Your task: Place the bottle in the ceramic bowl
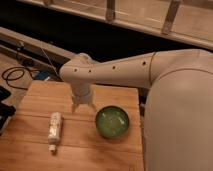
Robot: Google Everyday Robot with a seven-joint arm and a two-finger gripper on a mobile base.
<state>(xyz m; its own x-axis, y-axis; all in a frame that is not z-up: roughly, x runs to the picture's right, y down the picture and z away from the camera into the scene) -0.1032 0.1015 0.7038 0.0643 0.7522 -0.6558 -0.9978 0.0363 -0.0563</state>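
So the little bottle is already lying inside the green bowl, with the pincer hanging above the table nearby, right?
No: the camera view shows the bottle lying on the wooden table beside the green bowl, apart from it, not inside. The pincer does hang above the table nearby.

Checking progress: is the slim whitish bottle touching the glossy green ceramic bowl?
Apart. The camera view shows bare wooden table between bottle and bowl; the gripper hovers above that gap.

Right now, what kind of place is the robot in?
Probably a robot test lab: a wooden table, loose cables on the floor, and the gripper over the table between bottle and ceramic bowl.
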